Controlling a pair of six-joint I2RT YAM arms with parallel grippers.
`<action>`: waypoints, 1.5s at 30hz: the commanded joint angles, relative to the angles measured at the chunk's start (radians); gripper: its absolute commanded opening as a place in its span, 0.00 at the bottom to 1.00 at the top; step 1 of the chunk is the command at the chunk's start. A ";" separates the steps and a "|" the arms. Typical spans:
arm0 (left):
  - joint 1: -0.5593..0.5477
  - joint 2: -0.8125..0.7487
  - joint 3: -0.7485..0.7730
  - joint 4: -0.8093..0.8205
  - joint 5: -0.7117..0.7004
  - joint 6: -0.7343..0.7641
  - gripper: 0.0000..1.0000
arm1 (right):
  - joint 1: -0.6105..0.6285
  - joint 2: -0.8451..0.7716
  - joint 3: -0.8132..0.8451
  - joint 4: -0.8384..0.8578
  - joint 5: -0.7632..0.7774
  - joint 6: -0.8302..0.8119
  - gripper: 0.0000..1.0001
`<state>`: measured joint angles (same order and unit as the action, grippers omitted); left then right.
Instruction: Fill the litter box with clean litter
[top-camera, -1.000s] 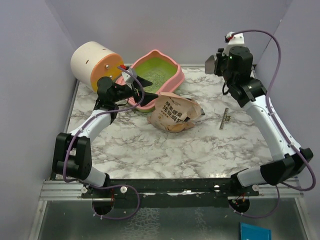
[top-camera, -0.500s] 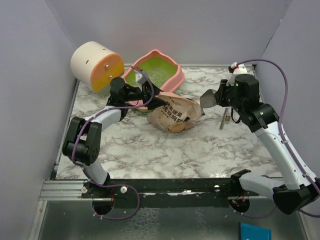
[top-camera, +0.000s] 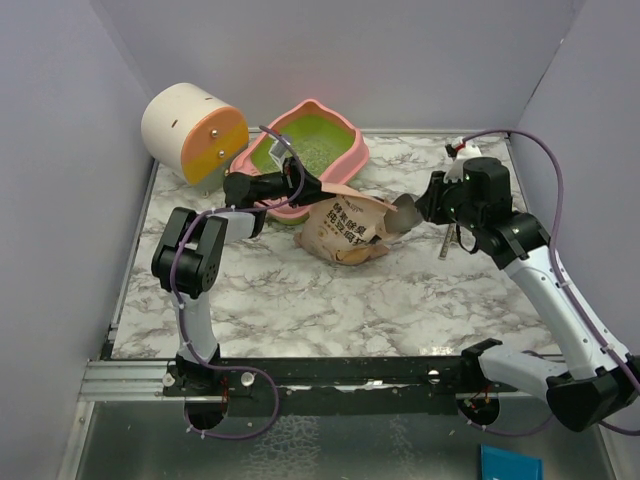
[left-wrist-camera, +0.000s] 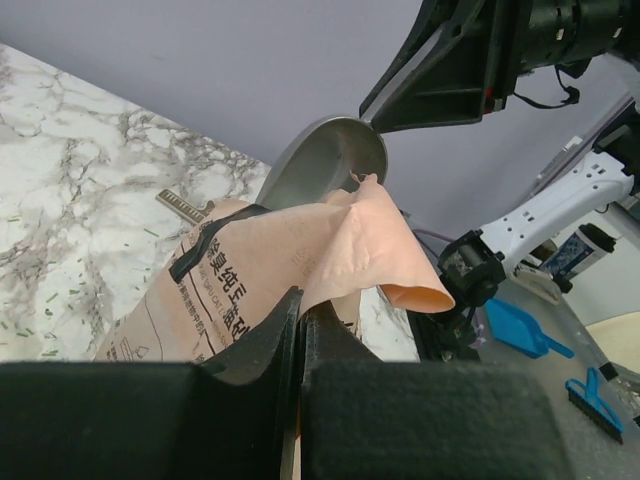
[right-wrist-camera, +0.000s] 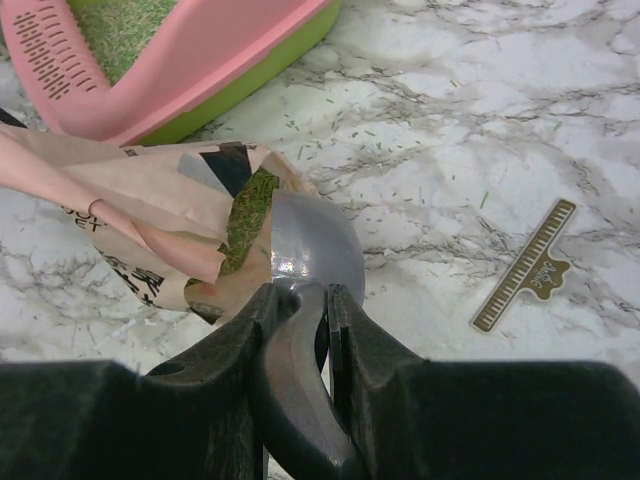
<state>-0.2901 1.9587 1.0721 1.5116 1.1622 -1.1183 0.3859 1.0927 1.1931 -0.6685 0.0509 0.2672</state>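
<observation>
Grey scoop is clamped by its handle in right claw, bottom centre. Bowl is set at tan bag mouth, greenish litter seen inside. Pink litter box upper left; bronze clip right, on marbled desk.

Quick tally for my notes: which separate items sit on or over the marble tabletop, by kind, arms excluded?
pink litter box: 1
cream-and-orange cylinder: 1
tan litter bag: 1
metal scoop: 1
brown ruler-like clip: 1
Total: 5
</observation>
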 joint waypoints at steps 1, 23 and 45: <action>-0.004 -0.053 -0.001 0.191 0.001 -0.043 0.00 | 0.001 0.006 -0.011 0.104 -0.115 0.024 0.01; -0.003 -0.175 -0.057 -0.012 -0.024 0.150 0.00 | 0.002 0.248 -0.018 0.173 -0.172 -0.037 0.01; -0.023 -0.169 -0.076 -0.149 -0.122 0.328 0.00 | 0.010 0.358 -0.153 0.233 -0.261 -0.059 0.01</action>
<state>-0.2913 1.8400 0.9997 1.3537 1.1069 -0.8474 0.3870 1.4185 1.1122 -0.3946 -0.2115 0.2504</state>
